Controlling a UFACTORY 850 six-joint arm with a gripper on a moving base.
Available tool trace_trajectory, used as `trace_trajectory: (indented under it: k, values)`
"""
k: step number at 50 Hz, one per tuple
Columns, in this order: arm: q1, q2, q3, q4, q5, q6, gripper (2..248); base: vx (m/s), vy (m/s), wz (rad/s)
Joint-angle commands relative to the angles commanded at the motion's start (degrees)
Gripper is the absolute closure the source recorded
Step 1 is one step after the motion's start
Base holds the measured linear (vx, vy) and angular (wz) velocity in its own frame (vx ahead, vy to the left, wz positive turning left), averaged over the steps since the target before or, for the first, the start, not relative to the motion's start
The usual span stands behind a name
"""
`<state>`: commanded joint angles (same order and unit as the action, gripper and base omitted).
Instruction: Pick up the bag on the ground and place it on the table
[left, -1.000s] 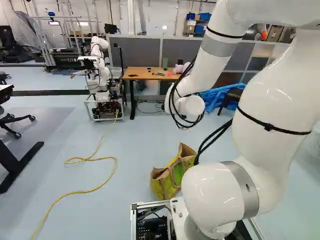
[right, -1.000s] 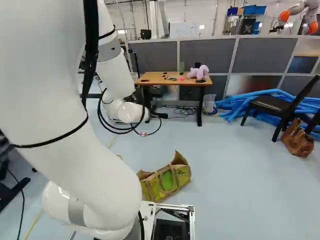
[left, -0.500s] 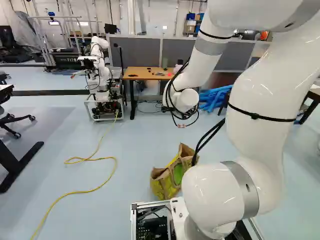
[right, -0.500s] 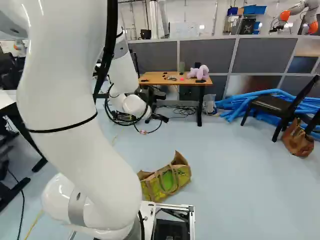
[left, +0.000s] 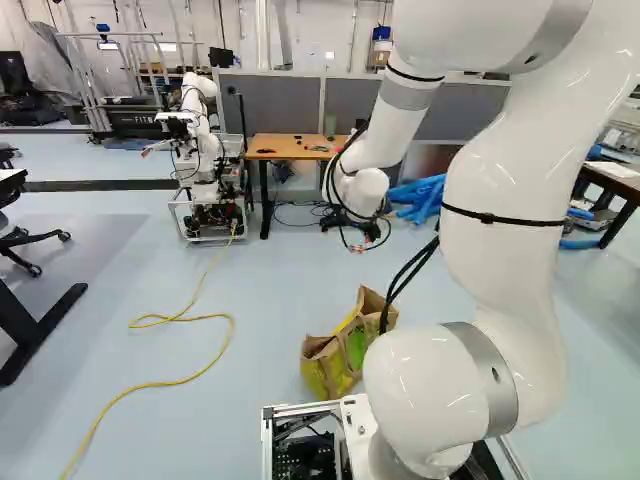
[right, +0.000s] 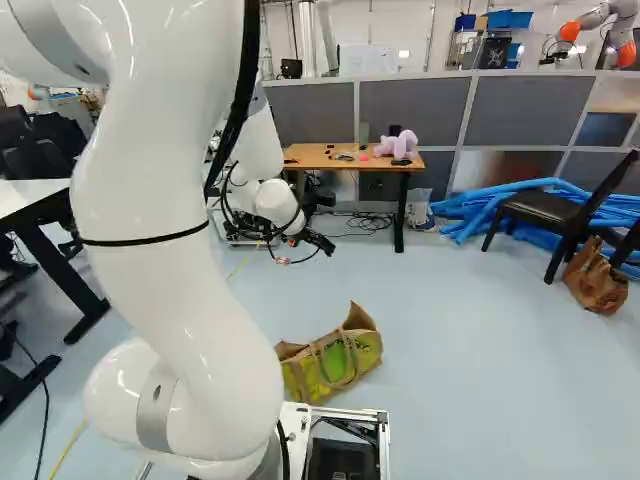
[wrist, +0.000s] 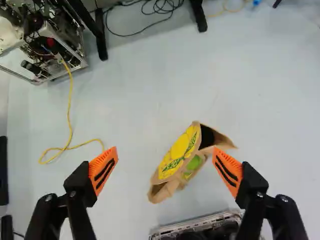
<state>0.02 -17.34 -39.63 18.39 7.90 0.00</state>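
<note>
Brown-and-yellow bag (wrist: 181, 159) on floor (right: 470, 370), near front edge of our base (right: 384, 440). Gripper (wrist: 165, 150) spread wide, empty; seems aimed bagward, though gap is hard to judge. Grasp, lift and setting on table (right: 335, 163) all left for us.

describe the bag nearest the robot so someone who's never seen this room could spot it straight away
Start at the wooden-topped table by the grey partition, then come across the floor toward the robot's base. Just ahead of it lies the tan bag with yellow and green patches; the plain brown bag is farther off, beside the black chair.
</note>
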Motion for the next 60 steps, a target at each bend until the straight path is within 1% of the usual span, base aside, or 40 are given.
trace_trajectory:
  k: [19,33,39,49,60]
  values:
    - [-0.1,-3.49,-4.63,3.73,-10.37,0.0,3,0.0,0.0,0.0]
    - [-1.4,-4.97,-6.63,6.67,-17.72,0.0,3,0.0,0.0,0.0]
    - [-2.3,-6.04,-7.3,7.19,-18.81,0.0,3,0.0,0.0,0.0]
    - [-3.71,-8.34,-8.39,7.35,-19.15,0.0,3,0.0,0.0,0.0]
    - [-4.3,-10.94,-9.6,7.35,-19.15,0.0,3,0.0,0.0,0.0]
